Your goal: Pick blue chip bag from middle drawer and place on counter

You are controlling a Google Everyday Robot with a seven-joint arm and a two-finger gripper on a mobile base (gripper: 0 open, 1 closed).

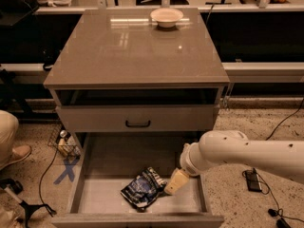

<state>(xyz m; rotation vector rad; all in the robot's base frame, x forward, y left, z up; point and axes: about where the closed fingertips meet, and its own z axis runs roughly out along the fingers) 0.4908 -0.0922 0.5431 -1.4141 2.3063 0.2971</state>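
The blue chip bag lies crumpled on the floor of the pulled-out middle drawer, near its front middle. My gripper is the cream tip of the white arm, which reaches in from the right. It sits low inside the drawer, right against the bag's right edge. The glossy grey-brown counter tops the cabinet above and has no bag on it.
A cream round bowl stands at the counter's back edge. A shut drawer front with a black handle sits above the open drawer. A person's leg and shoe are at the left. Cables and a small black device lie on the floor at the right.
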